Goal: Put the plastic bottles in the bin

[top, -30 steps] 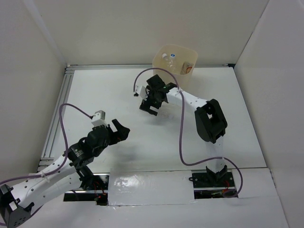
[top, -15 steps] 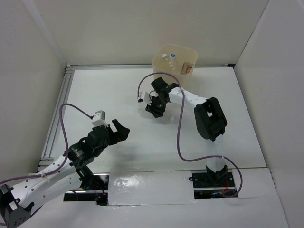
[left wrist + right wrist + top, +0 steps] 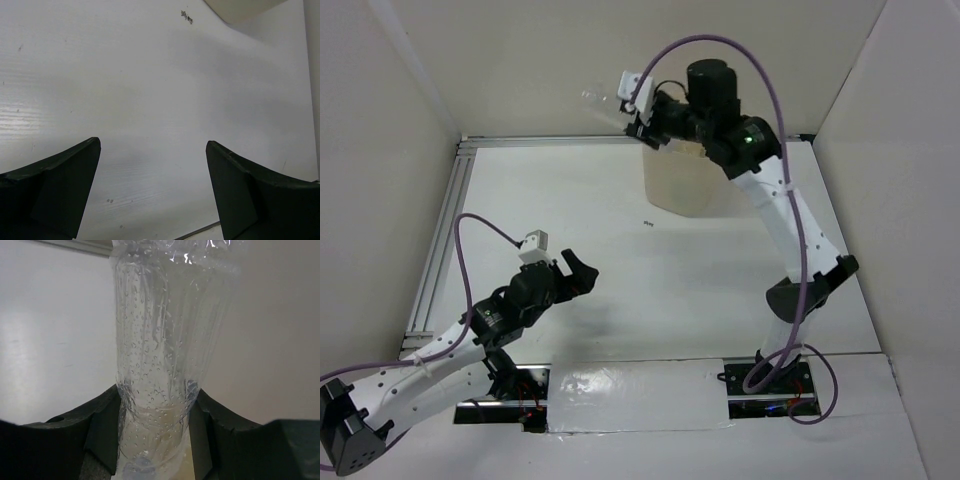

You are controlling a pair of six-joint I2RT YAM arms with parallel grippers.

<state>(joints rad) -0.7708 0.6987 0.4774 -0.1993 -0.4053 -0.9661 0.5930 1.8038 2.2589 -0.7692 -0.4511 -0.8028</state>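
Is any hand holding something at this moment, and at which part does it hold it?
The right hand holds a clear bottle, pinched around its middle; the left hand is open and empty.

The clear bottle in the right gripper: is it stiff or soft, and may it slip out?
The bottle is probably soft: its thin, creased wall narrows where the right gripper squeezes it. It is likely light, since it looks empty, with only droplets inside. It might slip, as the plastic is smooth, though the fingers hold it around its middle.
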